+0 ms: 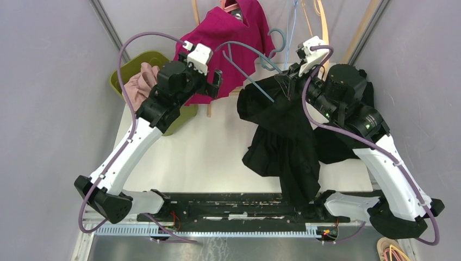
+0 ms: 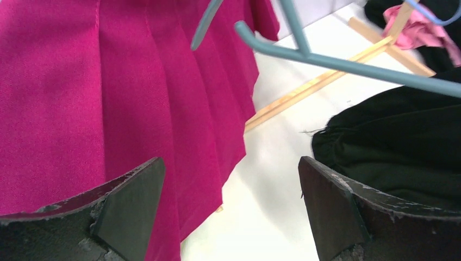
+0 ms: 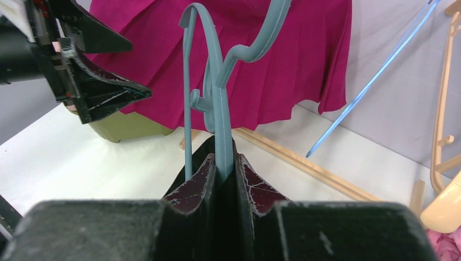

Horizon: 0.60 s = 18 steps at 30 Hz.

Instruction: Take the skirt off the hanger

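A black skirt (image 1: 282, 136) hangs in folds from the right end of a grey-blue plastic hanger (image 1: 255, 51) above the white table. My right gripper (image 1: 291, 73) is shut on the hanger's right arm, pinched between both fingertips in the right wrist view (image 3: 223, 157). The hanger's left arm (image 2: 348, 66) is bare. My left gripper (image 1: 215, 81) hovers to the left of the skirt (image 2: 402, 141), jaws wide open with nothing between them (image 2: 231, 168). It is beside the hanging magenta cloth and touches neither garment.
A magenta pleated skirt (image 1: 228, 32) hangs on a wooden rack (image 2: 304, 89) at the back. A green bin (image 1: 130, 65) holding a pink garment (image 1: 142, 81) stands at back left. More black cloth (image 1: 331, 144) lies under my right arm. Blue (image 3: 375, 76) and wooden (image 3: 443, 109) hangers hang at back right.
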{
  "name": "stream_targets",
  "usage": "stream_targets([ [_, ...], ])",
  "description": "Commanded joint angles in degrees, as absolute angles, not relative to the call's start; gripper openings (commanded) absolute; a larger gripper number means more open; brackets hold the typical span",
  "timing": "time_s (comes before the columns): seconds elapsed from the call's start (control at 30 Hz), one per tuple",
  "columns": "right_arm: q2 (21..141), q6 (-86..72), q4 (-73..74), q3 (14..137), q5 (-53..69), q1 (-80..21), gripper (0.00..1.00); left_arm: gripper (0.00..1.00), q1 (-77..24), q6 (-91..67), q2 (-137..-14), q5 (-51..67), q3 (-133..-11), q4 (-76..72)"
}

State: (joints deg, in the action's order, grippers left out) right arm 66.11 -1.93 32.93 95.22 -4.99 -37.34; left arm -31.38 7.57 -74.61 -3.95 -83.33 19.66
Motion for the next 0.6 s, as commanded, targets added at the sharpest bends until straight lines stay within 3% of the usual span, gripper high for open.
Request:
stream_targets([
  [0.0,66.95,-4.12,24.04,97.71,-3.93,-37.12,0.01,0.99,-31.64,3.79,-72.67,0.31,-86.12,19.09],
  [0.2,69.91,-6.3,15.72,98.85,-2.06,-37.15,0.01,0.99,-31.83,-0.05,-69.64,8.73,-85.43,19.31],
  [0.57,73.99,-7.34,10.97,101.26,-0.37,-37.24,0.01,0.99,-32.17,-13.15,-63.74,30.8,-76.15,2.65],
])
